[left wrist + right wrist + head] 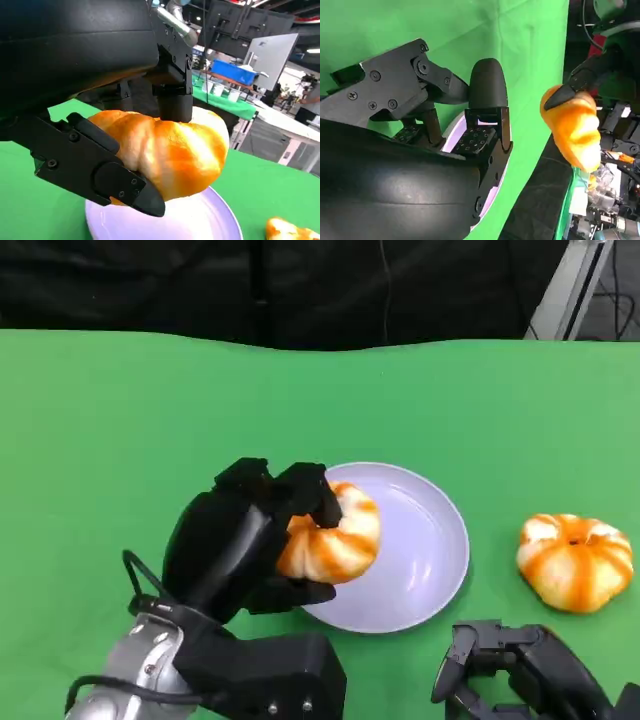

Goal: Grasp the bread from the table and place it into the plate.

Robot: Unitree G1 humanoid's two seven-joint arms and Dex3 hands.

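My left hand (248, 540) grips an orange-and-white glazed bread (337, 535) and holds it in the air above the left rim of the pale lilac plate (430, 550). In the left wrist view the bread (172, 150) is clamped between black fingers (100, 165), just above the plate (200, 222). My right hand (520, 670) sits low at the table's front right, holding nothing, fingers shut. In the right wrist view its fingers (482, 135) lie in front of a sliver of the plate (451, 136), with the held bread (575, 132) beyond.
A second bread (575, 560) of the same kind lies on the green cloth right of the plate; it also appears at the corner of the left wrist view (290, 231). The green table (150, 420) stretches wide to the left and back.
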